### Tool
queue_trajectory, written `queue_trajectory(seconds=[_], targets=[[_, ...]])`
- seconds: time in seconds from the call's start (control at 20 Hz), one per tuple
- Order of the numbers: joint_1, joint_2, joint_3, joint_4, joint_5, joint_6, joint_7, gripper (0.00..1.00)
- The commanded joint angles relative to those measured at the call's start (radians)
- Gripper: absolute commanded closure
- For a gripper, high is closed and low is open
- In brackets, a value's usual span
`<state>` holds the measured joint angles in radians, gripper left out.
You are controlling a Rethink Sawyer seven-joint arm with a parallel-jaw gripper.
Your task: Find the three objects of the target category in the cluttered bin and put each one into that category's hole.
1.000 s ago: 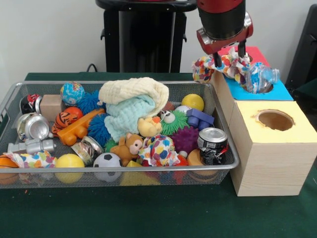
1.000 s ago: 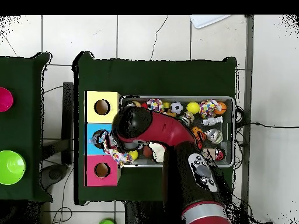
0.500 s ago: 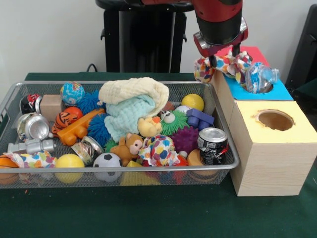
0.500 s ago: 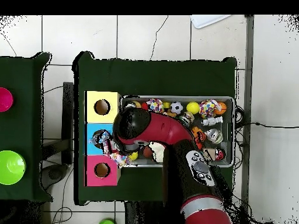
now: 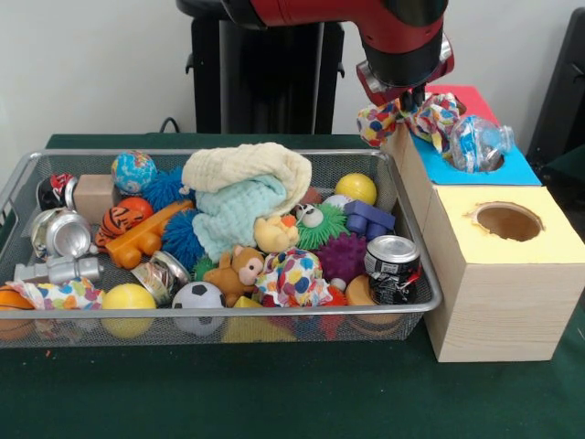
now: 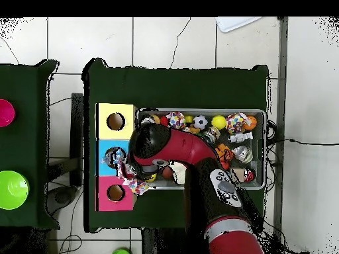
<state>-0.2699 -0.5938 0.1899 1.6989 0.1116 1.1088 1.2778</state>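
Front view gives you the red and black arm (image 5: 384,27) reaching in from the top, its wrist pointing down at a slant over the seam between the wire bin (image 5: 416,274) and the row of boxes on the green counter (image 5: 274,393). The gripper (image 5: 409,99) hangs above the bin-side edge of the blue box (image 5: 512,169), and its jaws are clenched on the multicoloured cloth (image 5: 416,117). The cloth droops to both sides of the jaws, so its long axis runs roughly level, from the bin's far right corner across to the blue box's hole. One end hangs over the bin-side wall of the box; the other reaches the plastic bottle (image 5: 477,142) that sits tilted in that hole, neck pointing away from the bin. You cannot tell whether cloth and bottle touch.

In the overhead view the arm (image 6: 179,149) covers the bin's box-side end, and the cloth (image 6: 132,180) shows beside the blue box (image 6: 106,165), trailing toward the red box (image 6: 106,198).

Against the frame a second ago, the wrist has shifted sideways and slightly down, and the cloth is bunched tighter under the jaws. The yellow box (image 5: 539,247) and the bin's clutter have not moved.
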Motion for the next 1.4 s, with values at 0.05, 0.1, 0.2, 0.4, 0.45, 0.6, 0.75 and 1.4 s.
queue_trajectory(seconds=[0.05, 0.1, 0.2, 0.4, 0.45, 0.6, 0.75, 1.4], targets=[[-0.022, 0.021, 0.008, -0.038, 0.017, 0.100, 0.183, 1.00], [-0.022, 0.014, 0.004, -0.042, 0.012, 0.112, 0.185, 1.00], [-0.014, 0.003, -0.014, -0.066, -0.018, 0.131, 0.187, 1.00], [-0.001, -0.004, -0.064, -0.126, -0.123, 0.121, 0.149, 1.00], [0.002, -0.007, -0.077, -0.141, -0.152, 0.124, 0.136, 1.00], [0.010, -0.001, -0.105, -0.195, -0.255, 0.127, 0.080, 1.00], [0.020, 0.012, -0.123, -0.240, -0.337, 0.112, 0.057, 1.00], [0.014, 0.017, -0.127, -0.324, -0.442, 0.065, 0.057, 1.00]])
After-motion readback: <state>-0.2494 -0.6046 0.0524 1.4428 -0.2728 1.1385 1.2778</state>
